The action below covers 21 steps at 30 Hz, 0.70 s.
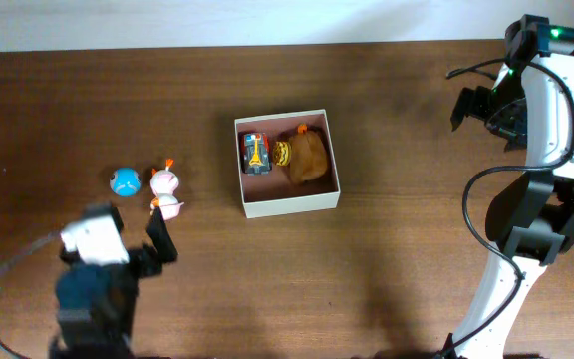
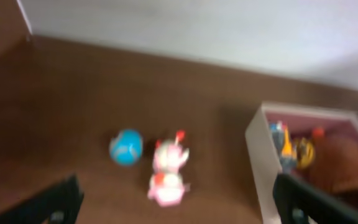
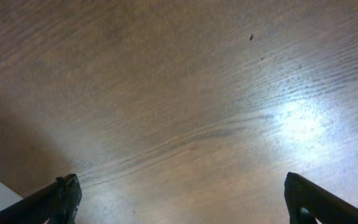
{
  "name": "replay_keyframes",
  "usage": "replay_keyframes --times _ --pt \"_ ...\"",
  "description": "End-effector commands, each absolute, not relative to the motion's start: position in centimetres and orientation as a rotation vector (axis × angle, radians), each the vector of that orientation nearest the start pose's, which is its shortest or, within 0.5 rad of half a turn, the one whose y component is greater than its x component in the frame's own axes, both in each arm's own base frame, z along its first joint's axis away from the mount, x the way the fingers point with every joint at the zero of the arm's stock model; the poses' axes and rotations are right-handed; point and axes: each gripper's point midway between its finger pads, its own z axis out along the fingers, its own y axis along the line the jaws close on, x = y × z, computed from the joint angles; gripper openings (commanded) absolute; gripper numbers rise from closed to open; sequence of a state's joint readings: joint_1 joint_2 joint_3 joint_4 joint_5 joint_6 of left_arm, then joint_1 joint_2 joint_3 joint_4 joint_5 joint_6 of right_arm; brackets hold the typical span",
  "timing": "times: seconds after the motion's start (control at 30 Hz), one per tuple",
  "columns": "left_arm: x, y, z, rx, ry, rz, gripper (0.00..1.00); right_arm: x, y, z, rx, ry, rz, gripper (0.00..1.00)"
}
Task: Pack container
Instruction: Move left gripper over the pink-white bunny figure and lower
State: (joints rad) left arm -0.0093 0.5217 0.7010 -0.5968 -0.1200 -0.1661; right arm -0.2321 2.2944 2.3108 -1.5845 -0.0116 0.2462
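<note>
With my left tool point(image 1: 160, 239) spread wide, I should centre it on the pink toy point(image 1: 166, 193), avoiding the blue ball point(image 1: 125, 181).

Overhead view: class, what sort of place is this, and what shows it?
Probably a robot lab or test bench: a left arm and a right arm flank a dark wooden table, where small toys lie outside a cardboard container holding others.
</note>
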Motion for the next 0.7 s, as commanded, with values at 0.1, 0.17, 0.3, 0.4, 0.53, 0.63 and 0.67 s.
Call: replay_keyframes --times 0.1,0.17,0.3,0.4,0.53,0.63,0.67 --pt "28.6 -1.1 24.9 -0.124 2.281 -0.143 0.99 42.9 -9.7 12.8 0.737 3.053 0.028 0.99" --pt "29.6 -2.1 23.7 -0.103 2.349 -0.207 1.0 42.9 -9.7 12.8 0.737 3.053 0.028 0.99" --pt "30.9 -2.2 20.0 -0.116 2.482 -0.214 1.0 42.9 -9.7 12.8 0.737 3.053 0.028 0.99" --pt "31.6 -2.2 17.2 -0.13 2.577 -0.212 1.0 42.9 -9.7 12.8 0.737 3.053 0.028 0.99" --pt "31.7 -1.9 13.5 -0.201 2.71 -0.194 1.0 42.9 -9.7 12.8 0.737 3.053 0.028 0.99" --pt "31.9 -1.5 10.3 -0.26 2.806 -0.158 0.94 42.9 -9.7 12.8 0.737 3.053 0.028 0.98" --pt "32.1 -1.5 9.7 -0.273 2.819 -0.158 0.94 42.9 -9.7 12.8 0.737 3.053 0.028 0.99"
